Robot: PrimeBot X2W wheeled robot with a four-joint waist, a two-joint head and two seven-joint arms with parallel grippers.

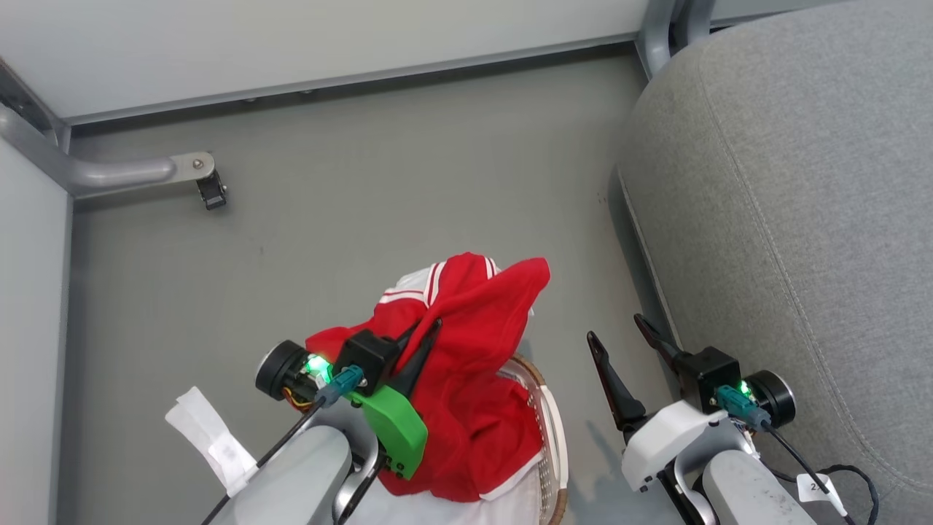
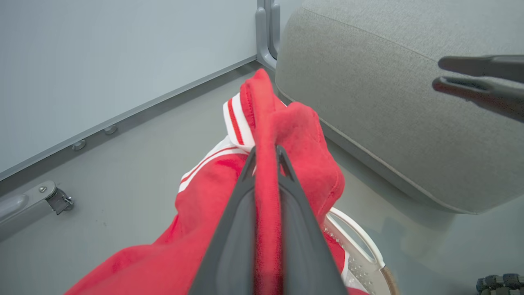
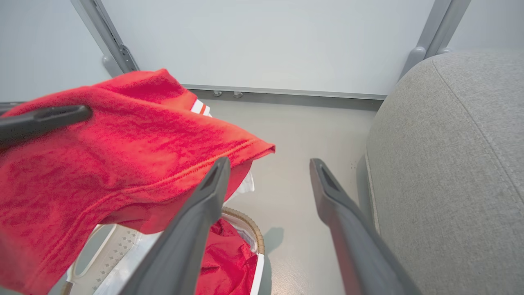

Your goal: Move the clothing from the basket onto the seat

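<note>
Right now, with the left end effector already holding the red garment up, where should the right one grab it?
Probably the stitched hem corner of the red garment, which juts free toward the seat. The open right end effector could come in from the seat side, fingers straddling that edge: it hangs clear above the basket, away from the pinch of the left end effector.

My right end effector (image 3: pixel 269 163) stands open between the seat (image 3: pixel 450 164) and red clothing (image 3: pixel 123 147) hanging over the basket (image 3: pixel 249 225).
</note>
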